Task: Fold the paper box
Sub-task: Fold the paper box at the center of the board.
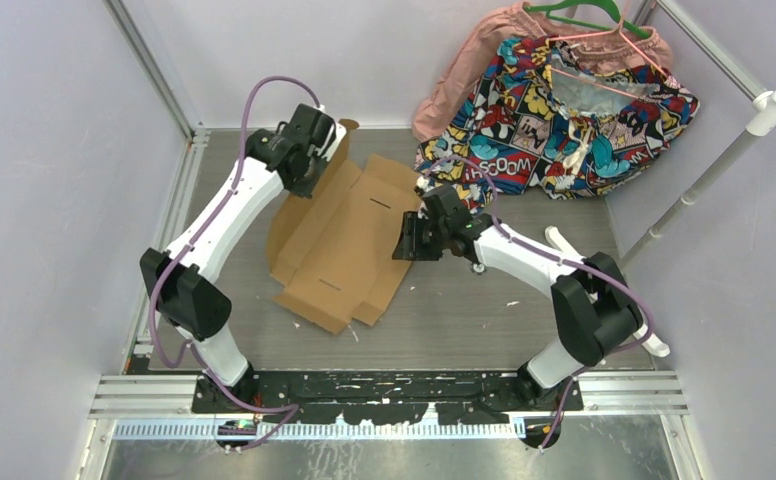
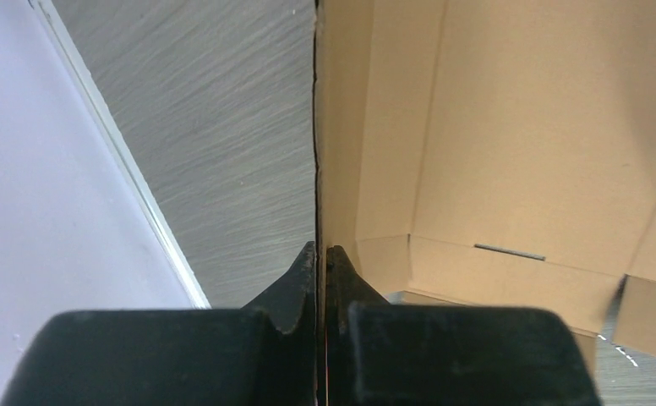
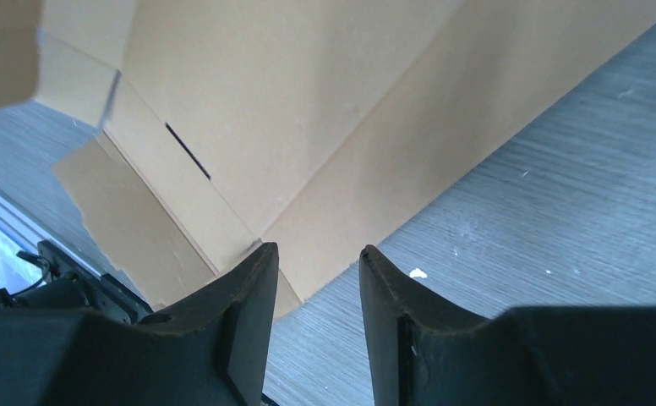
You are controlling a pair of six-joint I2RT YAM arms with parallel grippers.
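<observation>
Pinching paper box (image 2: 494,127) edge, left pincer (image 2: 320,250) clenched; right pincer (image 3: 316,254) parted, empty; cloth (image 1: 524,120) reads "SCOOM".

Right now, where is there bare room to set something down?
Bare table lies between the box and the arm bases; a narrow strip runs behind the box. Crowded: far right under the cloth, and the middle, where left arm and right arm reach the box.

I read the paper box (image 1: 349,240) as matt brown cardboard, the table (image 1: 464,320) as brushed grey, perhaps laminate; printed cloth (image 1: 564,110) at one o'clock.
</observation>
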